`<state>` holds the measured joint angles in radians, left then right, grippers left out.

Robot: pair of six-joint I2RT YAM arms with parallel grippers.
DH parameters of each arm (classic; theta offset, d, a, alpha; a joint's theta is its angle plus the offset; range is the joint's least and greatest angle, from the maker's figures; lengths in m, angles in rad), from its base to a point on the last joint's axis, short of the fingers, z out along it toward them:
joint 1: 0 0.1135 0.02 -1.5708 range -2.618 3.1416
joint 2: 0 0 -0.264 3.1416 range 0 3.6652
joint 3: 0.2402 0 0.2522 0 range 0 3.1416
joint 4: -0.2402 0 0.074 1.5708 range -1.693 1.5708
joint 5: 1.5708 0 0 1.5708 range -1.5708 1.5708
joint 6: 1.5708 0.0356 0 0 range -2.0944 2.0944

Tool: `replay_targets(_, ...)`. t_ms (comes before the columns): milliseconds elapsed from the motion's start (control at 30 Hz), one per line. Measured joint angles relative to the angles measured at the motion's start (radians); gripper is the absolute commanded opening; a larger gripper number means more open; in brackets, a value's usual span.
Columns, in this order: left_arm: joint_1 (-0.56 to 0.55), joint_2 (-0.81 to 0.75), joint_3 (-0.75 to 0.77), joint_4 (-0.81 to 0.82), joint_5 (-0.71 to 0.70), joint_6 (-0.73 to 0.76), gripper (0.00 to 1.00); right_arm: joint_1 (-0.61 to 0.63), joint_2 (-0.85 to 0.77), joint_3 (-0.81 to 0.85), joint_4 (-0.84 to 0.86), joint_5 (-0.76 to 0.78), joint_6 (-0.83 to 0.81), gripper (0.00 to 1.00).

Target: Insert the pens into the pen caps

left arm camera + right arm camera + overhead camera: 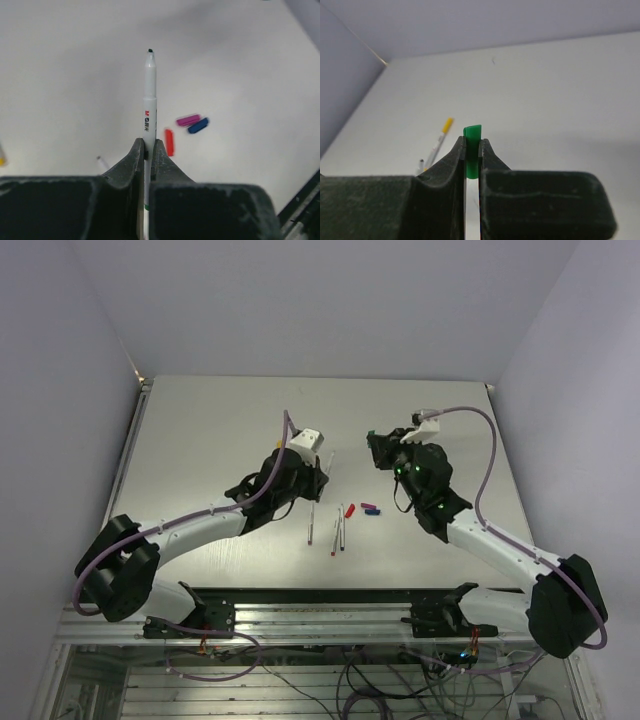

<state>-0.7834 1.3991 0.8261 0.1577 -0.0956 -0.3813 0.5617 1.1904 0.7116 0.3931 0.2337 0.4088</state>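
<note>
Above the pale bench (220, 430), a pen (149, 100) is clamped in the left gripper (148, 146) and a green cap (472, 133) in the right gripper (471, 148) (both closed tight on them); a red cap (169, 142), a purple cap (188, 119) and a blue cap (198, 125) are seen lying close together.

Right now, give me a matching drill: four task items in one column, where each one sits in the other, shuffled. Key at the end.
Items
1. uncapped pen
2. green cap
3. red cap
4. blue cap

Places
A. on the table, close beside the purple cap
B. clamped in the right gripper
C. on the table, a little apart from the other two loose caps
D. clamped in the left gripper, tip pointing out

Pairs: 1-D, 2-B, 3-C, 4-A
</note>
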Motion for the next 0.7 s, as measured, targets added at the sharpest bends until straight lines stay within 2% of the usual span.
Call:
replay_targets(200, -0.039, 0.000, 0.000, 0.154, 0.086, 0.011, 0.07, 0.000, -0.057, -0.105, 0.214, -0.017, 0.024, 0.00)
replay_targets(433, -0.043, 0.000, -0.009, 0.341, 0.188, -0.018, 0.07, 0.000, -0.062, -0.154, 0.432, -0.056, 0.059, 0.00)
replay_targets(700, -0.043, 0.001, -0.024, 0.422, 0.238, -0.057, 0.07, 0.000, -0.032, -0.168, 0.604, -0.135, 0.117, 0.00)
